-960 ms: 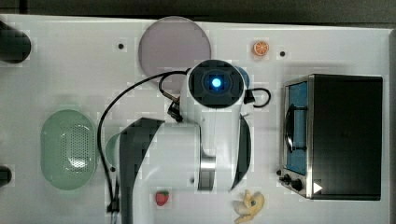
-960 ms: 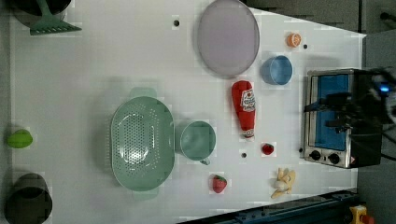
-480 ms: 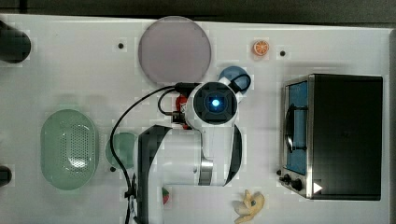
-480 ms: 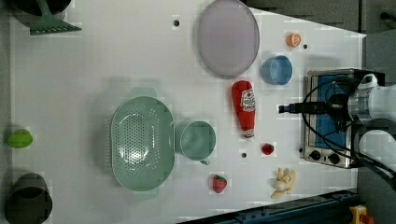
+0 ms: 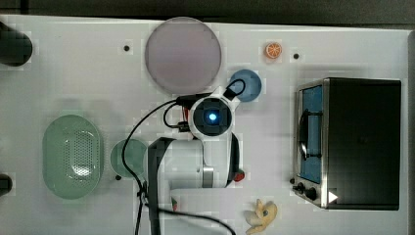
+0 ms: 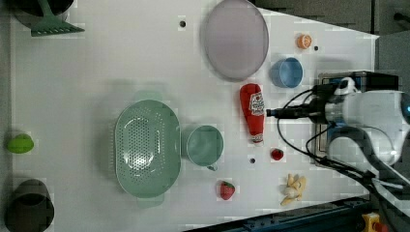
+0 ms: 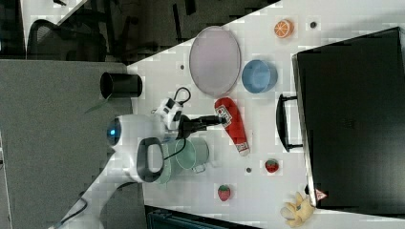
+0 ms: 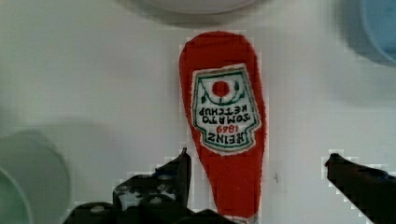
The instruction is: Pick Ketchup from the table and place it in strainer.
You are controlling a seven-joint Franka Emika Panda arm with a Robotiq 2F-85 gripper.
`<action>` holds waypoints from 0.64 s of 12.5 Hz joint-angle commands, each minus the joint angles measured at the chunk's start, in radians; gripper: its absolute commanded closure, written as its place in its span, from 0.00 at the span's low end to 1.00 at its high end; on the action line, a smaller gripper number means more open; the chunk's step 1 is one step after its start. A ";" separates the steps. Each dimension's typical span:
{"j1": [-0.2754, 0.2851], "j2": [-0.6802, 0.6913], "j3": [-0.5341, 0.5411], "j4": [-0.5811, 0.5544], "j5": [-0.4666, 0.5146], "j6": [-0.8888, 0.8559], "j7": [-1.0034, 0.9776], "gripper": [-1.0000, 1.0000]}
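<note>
On table: red ketchup [image 6: 253, 112] (labelled)

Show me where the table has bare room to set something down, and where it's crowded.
Bare: the wide stretch in the left view between the spatula, the plate and the strainer. Crowded: around the ketchup, with mug, blue bowl, strawberries and the gripper close by.

On the white counter [image 6: 96, 72] lie a round lilac plate [image 6: 234, 37], a small blue bowl [image 6: 286, 73], an orange half [image 6: 303, 41], a round green mug [image 6: 205, 145], two red strawberries [image 6: 226, 190] [image 6: 277, 154], a yellow banana bunch [image 6: 293, 189], a green lime [image 6: 20, 143] and a black-and-silver toaster oven [image 5: 350, 142]
</note>
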 commanded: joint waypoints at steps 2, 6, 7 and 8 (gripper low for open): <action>0.000 0.103 0.005 -0.025 -0.006 0.135 -0.052 0.00; 0.000 0.191 0.003 -0.027 -0.011 0.205 -0.052 0.00; 0.000 0.204 0.002 -0.027 -0.012 0.225 -0.052 0.00; 0.000 0.212 0.001 -0.027 -0.013 0.233 -0.052 0.04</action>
